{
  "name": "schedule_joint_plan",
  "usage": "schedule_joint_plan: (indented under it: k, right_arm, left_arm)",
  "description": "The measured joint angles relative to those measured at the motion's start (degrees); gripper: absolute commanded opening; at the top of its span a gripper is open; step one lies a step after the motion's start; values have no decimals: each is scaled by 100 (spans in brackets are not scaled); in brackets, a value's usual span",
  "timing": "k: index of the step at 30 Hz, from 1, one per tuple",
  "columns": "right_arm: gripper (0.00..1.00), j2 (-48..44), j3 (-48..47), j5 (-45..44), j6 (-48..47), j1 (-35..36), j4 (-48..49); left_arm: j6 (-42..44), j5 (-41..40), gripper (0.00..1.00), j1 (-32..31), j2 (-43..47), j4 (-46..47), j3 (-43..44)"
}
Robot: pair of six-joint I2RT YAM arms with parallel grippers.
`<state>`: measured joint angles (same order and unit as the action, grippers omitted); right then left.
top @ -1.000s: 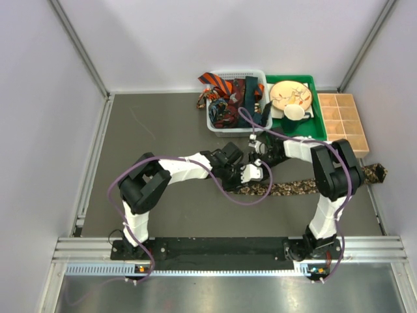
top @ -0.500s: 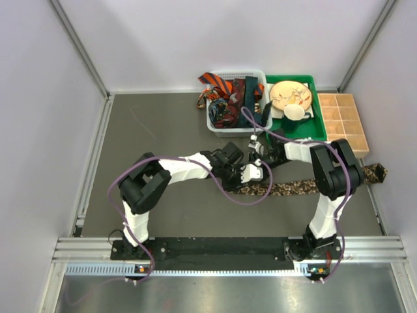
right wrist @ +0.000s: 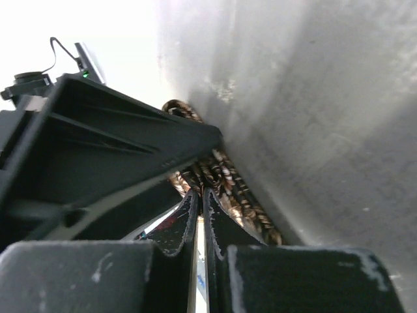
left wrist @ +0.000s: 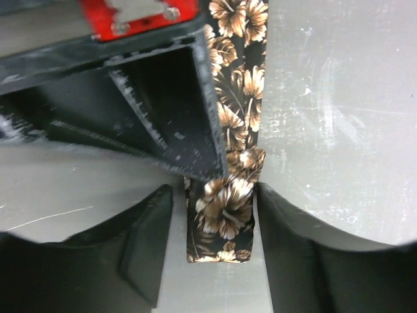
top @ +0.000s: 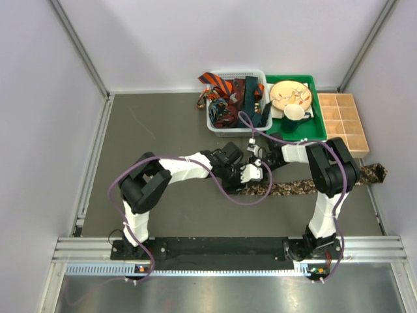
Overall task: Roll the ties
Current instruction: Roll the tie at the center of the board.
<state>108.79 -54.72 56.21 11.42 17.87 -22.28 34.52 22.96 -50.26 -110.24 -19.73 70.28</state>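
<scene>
The right arm has been shifted slightly toward the bench's left edge, and the right gripper brought nearer the left gripper.

No word, number, brand or sign can be read in any view; the brown-flowered tie carries only its blossom pattern, and the red plate at the top of the left wrist view shows only bare screws.

Robotics lab test cell, plain white enclosure walls, aluminium frame rails, grey tabletop, two robot arms bolted to a base rail.
</scene>
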Motion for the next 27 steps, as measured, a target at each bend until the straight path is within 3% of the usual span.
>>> schedule_joint_plan:
  k: [4,16,27]
  right_arm:
    - [0,37,0,-192,-72,0,-66]
    - [0,35,0,-415,-131,0,-138]
    - [0,-9,-2,-540,-138,2,-175]
  left_arm:
    - [48,39,71,98,13,4,-9]
    - [426,243,71,509,391,26,-518]
    - [348,745,46,485,363,-164,-450]
